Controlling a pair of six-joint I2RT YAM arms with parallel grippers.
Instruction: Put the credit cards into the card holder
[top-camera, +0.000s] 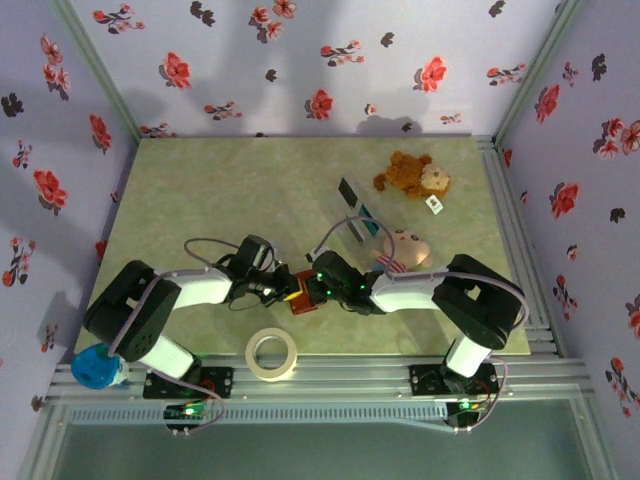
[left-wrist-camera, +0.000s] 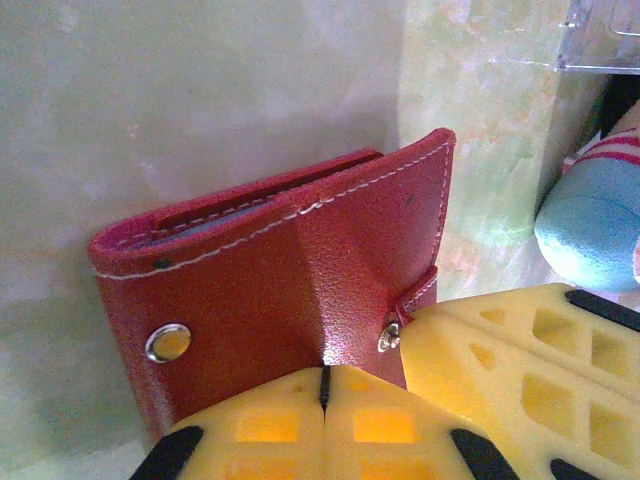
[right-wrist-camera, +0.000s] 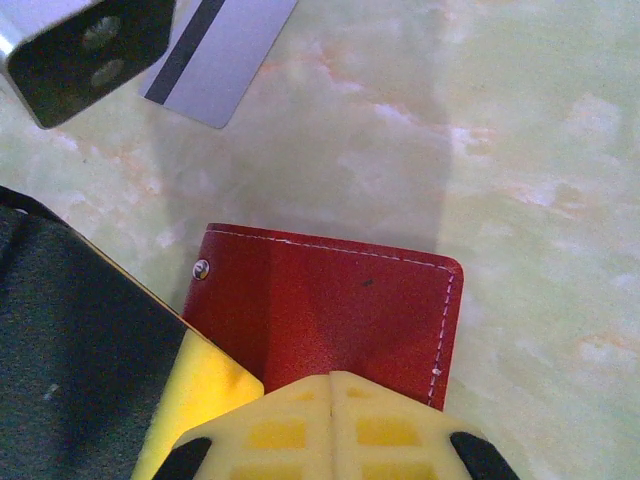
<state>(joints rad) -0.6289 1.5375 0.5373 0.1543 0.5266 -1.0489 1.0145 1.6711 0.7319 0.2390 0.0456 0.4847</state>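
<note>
The left gripper is seen with its yellow fingers pressed together on the near edge of the card holder. The red leather is puckered into a ridge that runs up from the seam between them. The right gripper is likewise closed, and an edge of the same wallet is nipped between its fingertips. In the left wrist view one of its fingers is found touching the snap tab at the wallet's side. The card holder is thus held, folded, between the two grippers over the middle of the table, toward its front edge, and a shadow is cast on the surface beside it. A grey-blue strip is visible inside its upper slot, though whether this is a card or the lining cannot be told. Just beyond the wallet a grey credit card with a dark stripe is seen on the table. Farther back a clear slotted stand is placed, with a dark card and a teal card at it. A pale plush toy is found just beside the right arm, with a brown plush bear behind it. A roll of tape lies near the front edge between the arm bases.
</note>
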